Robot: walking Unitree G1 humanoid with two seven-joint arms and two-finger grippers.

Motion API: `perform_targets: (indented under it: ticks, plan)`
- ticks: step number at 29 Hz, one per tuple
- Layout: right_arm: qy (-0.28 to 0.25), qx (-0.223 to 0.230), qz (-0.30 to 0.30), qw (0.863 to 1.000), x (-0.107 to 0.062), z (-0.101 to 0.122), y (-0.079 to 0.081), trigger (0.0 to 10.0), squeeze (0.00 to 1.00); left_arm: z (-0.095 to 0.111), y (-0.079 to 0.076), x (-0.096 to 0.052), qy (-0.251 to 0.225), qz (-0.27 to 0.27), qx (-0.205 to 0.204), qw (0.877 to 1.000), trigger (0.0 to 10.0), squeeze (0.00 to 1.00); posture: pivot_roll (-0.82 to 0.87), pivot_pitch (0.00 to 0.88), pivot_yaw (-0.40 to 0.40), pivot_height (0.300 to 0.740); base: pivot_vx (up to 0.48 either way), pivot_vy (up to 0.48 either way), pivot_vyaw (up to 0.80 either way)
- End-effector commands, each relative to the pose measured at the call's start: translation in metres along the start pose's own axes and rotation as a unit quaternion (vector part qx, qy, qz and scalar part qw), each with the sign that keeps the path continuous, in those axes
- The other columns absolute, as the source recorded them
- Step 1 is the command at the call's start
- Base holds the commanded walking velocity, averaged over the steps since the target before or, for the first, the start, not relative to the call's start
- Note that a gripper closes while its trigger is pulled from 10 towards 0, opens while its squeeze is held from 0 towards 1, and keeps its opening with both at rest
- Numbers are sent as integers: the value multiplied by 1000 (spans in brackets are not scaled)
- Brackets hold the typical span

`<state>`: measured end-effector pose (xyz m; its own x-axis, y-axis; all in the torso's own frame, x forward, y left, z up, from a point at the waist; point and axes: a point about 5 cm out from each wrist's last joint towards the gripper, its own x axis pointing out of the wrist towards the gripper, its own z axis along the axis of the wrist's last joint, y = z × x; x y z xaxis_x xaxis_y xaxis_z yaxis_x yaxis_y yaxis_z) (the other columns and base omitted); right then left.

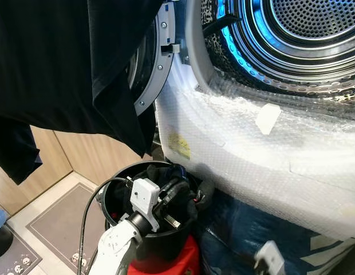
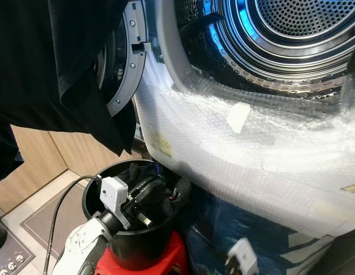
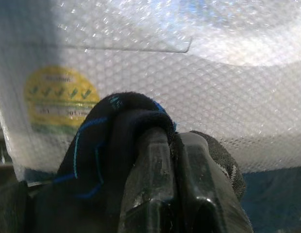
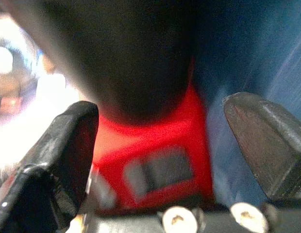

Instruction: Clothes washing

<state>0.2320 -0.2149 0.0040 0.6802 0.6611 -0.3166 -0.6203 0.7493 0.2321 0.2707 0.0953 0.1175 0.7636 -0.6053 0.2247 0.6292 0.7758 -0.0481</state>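
A black bucket [image 1: 110,213] stands on a red stool [image 1: 189,258] below the washing machine and holds dark clothes [image 1: 166,173]. My left gripper [image 1: 178,195] points level just above the bucket. In the left wrist view its fingers [image 3: 153,160] are shut on a black garment with blue stitching [image 3: 104,141], which drapes over the fingertips. My right gripper [image 4: 160,121] is open and low beside the stool, and it holds nothing. The machine's drum [image 1: 303,34] is open, lit blue, at the upper right.
The machine's front is wrapped in bubble wrap [image 1: 252,160] with a yellow sticker [image 1: 179,144]. A black garment [image 1: 63,69] hangs over the open door [image 1: 152,69]. A blue bag [image 1: 240,229] sits under the machine. Wooden panels and a grey mat [image 1: 57,223] lie to the left.
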Motion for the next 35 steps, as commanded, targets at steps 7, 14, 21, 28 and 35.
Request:
perform_targets:
  ticks: [7,14,21,28,35]
  plan:
    - [-115,-10,-30,993,12,43,6,10000,0,4,0,3,6,-13,-31,999,10000,0,-79,3,53,740,0,0,0]
    - [-156,-24,-43,987,21,62,18,10000,0,8,-2,8,3,-26,-47,999,10000,0,-77,8,58,740,0,0,0]
    - [-180,22,19,983,26,73,44,10000,0,17,-15,16,0,-94,-91,991,10000,0,-72,12,62,740,0,0,0]
    - [-152,14,144,978,10,82,67,10000,0,31,-26,6,7,-171,-96,981,10000,0,-61,15,68,740,0,0,0]
    - [-172,23,160,972,10,98,70,10000,0,37,-38,7,13,-219,-112,969,10000,0,-57,17,61,740,0,0,0]
